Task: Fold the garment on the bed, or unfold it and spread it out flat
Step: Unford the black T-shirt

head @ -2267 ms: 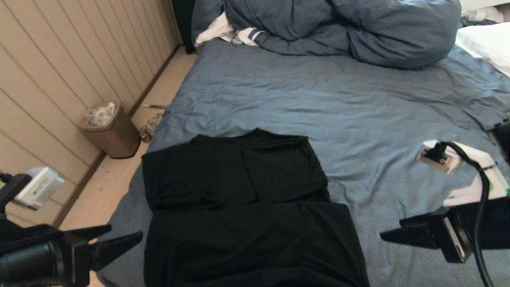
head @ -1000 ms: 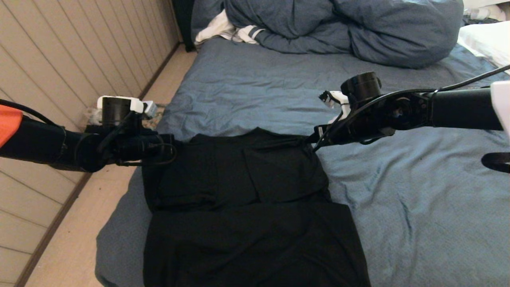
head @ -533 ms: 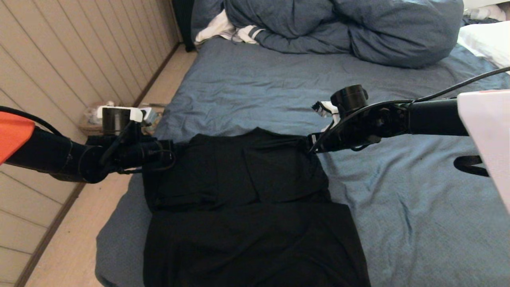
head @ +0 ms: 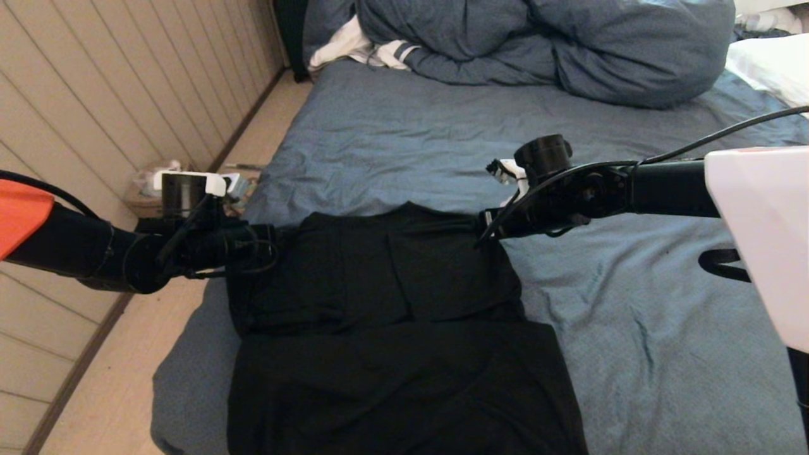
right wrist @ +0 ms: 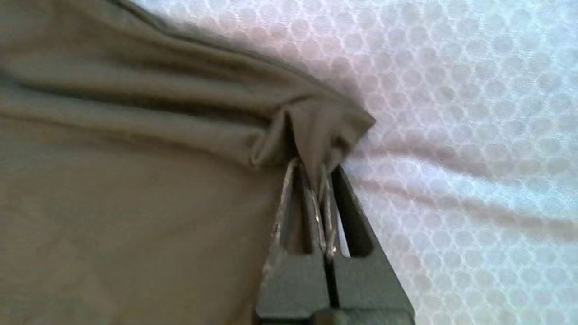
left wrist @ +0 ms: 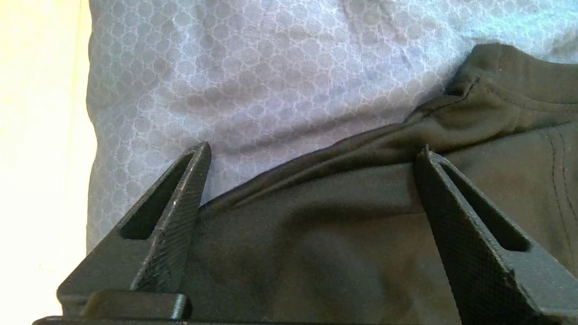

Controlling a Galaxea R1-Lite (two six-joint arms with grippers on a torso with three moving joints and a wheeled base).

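The garment [head: 392,328], a black T-shirt with its plain side up, lies partly folded on the near left part of the bed [head: 442,145]. My left gripper [head: 278,237] is at the shirt's far left corner. In the left wrist view the left gripper [left wrist: 314,151] stands open, its fingers [left wrist: 180,212] straddling the garment's edge [left wrist: 338,234] on the sheet. My right gripper [head: 483,230] is at the far right corner. In the right wrist view the right gripper [right wrist: 311,169] is shut on a pinched fold of the garment [right wrist: 135,180].
A bunched blue duvet [head: 537,50] and a white striped cloth [head: 373,50] lie at the head of the bed. A white pillow [head: 771,69] is at the far right. A bin [head: 142,189] stands on the floor by the panelled wall, left of the bed.
Both arms have reached from the near side to the shirt's far edge. In the last second the right gripper shut on the far right corner and the left jaws opened wider.
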